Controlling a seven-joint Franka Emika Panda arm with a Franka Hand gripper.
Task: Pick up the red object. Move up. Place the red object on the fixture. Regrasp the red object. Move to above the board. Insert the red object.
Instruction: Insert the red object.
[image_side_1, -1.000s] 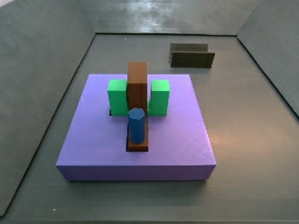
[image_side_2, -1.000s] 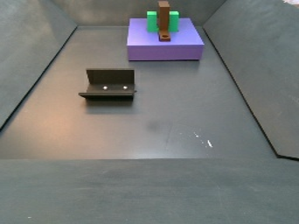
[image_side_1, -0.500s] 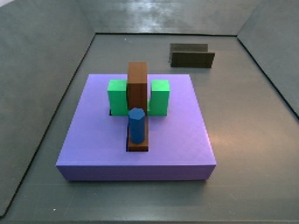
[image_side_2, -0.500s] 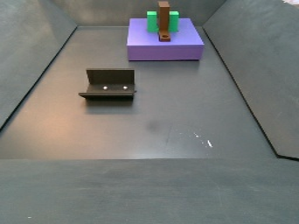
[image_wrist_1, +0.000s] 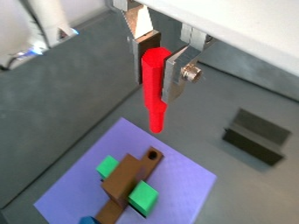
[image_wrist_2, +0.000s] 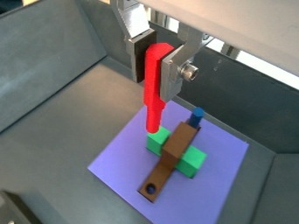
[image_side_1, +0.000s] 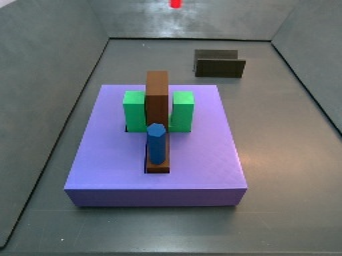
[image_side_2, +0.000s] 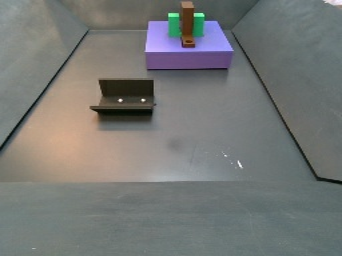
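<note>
In both wrist views my gripper (image_wrist_1: 156, 74) (image_wrist_2: 155, 74) is shut on the red object (image_wrist_1: 155, 101) (image_wrist_2: 152, 101), a red peg hanging upright between the silver fingers with its thinner end down. It hangs high above the purple board (image_wrist_1: 187, 179) (image_wrist_2: 122, 162) (image_side_1: 201, 160) (image_side_2: 211, 55). In a side view only the peg's tip (image_side_1: 174, 3) shows at the top edge. The dark fixture (image_side_1: 219, 64) (image_side_2: 126, 96) (image_wrist_1: 257, 136) stands on the floor apart from the board, with nothing on it.
On the board stand a green block (image_side_1: 134, 110), a brown upright bar (image_side_1: 158, 95) with a hole near one end, and a blue hexagonal peg (image_side_1: 156, 143). Grey sloping walls enclose the floor on all sides.
The red object's tip has come into sight at the top edge of a side view; it was absent there earlier. Board and fixture have not moved.
</note>
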